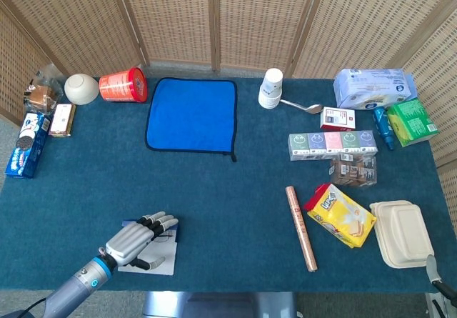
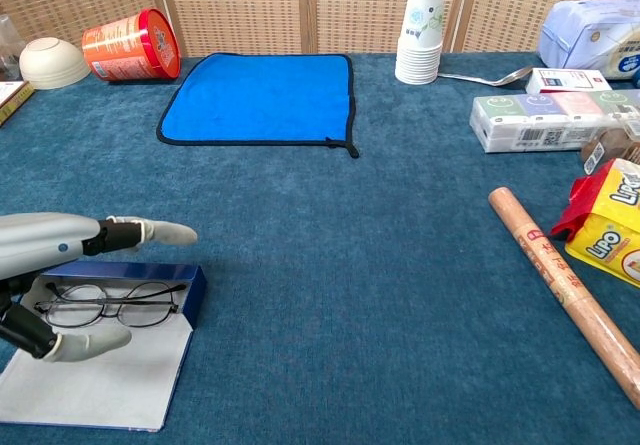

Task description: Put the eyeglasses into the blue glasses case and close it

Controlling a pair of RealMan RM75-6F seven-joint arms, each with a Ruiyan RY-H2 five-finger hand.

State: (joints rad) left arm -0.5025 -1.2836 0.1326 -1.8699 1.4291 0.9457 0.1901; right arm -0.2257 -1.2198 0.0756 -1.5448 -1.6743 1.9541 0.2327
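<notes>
we see the eyeglasses [image 2: 108, 302] lying in the open blue glasses case [image 2: 150, 277] near the front left edge of the surface [image 2: 350, 265] — our left hand [image 1: 137, 238] hovers over it, fingers apart, holding nothing; our right hand is partly in sight at the lower right edge
</notes>
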